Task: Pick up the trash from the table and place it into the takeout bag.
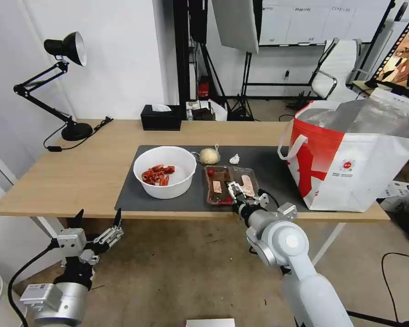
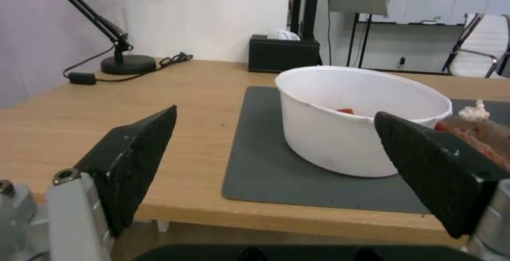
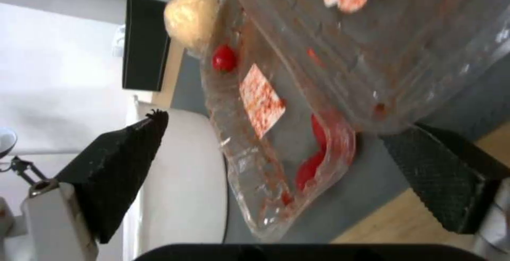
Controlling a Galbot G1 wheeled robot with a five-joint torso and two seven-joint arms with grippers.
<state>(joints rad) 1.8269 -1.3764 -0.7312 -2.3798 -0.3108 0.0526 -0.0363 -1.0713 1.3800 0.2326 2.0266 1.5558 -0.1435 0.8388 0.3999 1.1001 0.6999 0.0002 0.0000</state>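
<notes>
Right gripper fingers spread wide around the plastic tray.

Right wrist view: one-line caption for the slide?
Open right gripper straddling the near end of the clear food tray on the grey mat, white bowl alongside.

Right arm: reaching forward from the shoulder, wrist rolled sideways, right gripper sitting at the near table edge with its black fingers spread wide. Left arm: hanging low and short of the table, left gripper pointing forward, its fingers standing wide apart, gripping nothing.
</notes>
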